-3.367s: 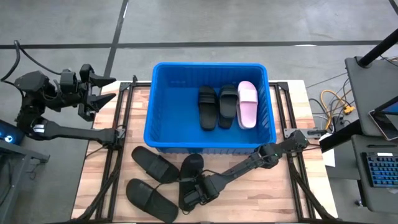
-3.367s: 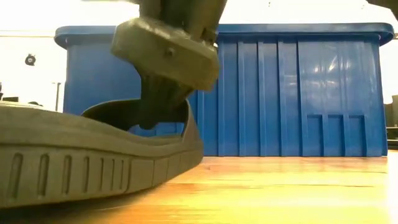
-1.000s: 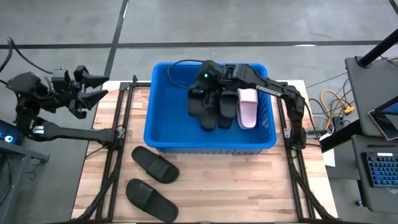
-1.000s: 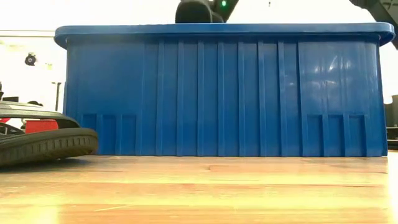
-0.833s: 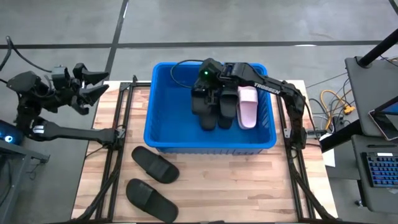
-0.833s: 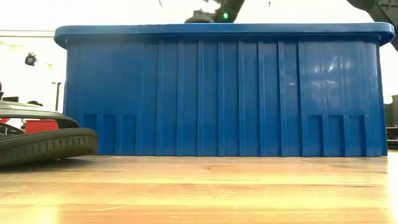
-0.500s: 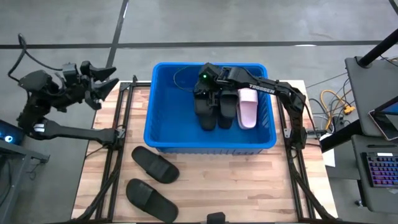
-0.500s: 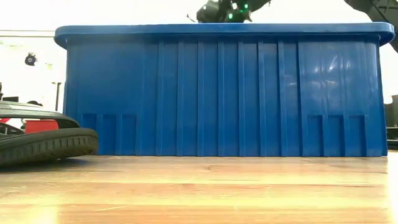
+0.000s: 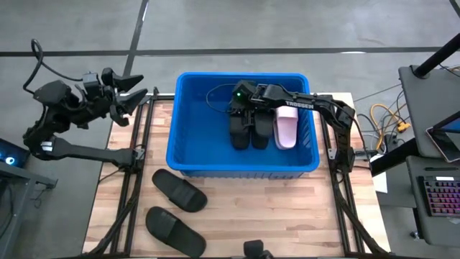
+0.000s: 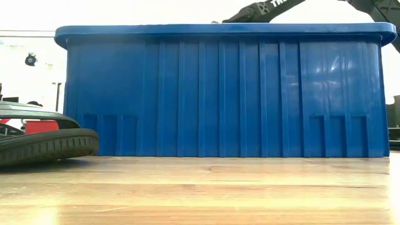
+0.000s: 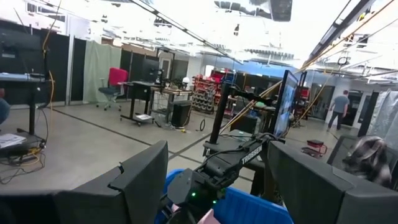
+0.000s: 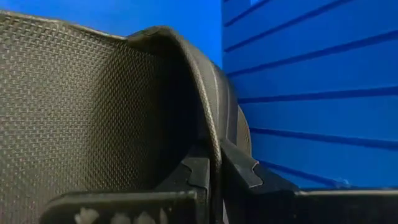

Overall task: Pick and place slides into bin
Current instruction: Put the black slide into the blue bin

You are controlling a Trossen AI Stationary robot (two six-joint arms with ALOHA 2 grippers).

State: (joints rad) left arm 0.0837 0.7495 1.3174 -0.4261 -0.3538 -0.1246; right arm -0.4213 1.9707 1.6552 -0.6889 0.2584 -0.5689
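Fingers of the right gripper (image 9: 239,108) pinch a black slide (image 12: 118,118) inside the bin (image 9: 188,155); lower it flat beside its neighbours before letting go. Left gripper (image 9: 133,92) waits open.

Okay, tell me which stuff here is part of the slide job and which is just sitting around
Part of the job:
- blue bin
- black slides in the bin
- pink slide in the bin
- two black slides on the table
- right gripper, shut on a black slide's strap

Just around:
- cables
- keyboard
- left gripper, open, off the table's edge

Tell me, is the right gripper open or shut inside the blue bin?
Shut. In the right wrist view the fingers pinch the strap of a black slide, low inside the bin.
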